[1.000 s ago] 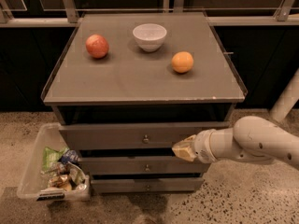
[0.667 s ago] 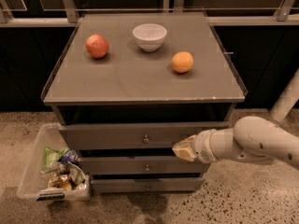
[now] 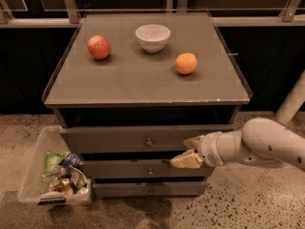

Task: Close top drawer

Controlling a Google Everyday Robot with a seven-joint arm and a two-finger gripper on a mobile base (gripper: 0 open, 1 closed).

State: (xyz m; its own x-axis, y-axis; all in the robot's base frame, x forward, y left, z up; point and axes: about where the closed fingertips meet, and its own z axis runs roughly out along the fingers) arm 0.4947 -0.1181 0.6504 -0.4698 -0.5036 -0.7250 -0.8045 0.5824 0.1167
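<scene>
The gripper (image 3: 189, 151), jaws parted, hangs at the front of the top drawer (image 3: 109, 140), whose knob (image 3: 149, 141) lies just beside them.

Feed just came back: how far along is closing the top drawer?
Done: the gripper sits before the wide, dark grey-brown wooden top drawer, right of its round metal knob. In hand: fingers apart, holding nothing. Left: the push; the drawer front juts out past the two slimmer fronts below.

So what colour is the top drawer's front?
The top drawer is dark grey-brown, camera view; the gripper is near its front.
</scene>
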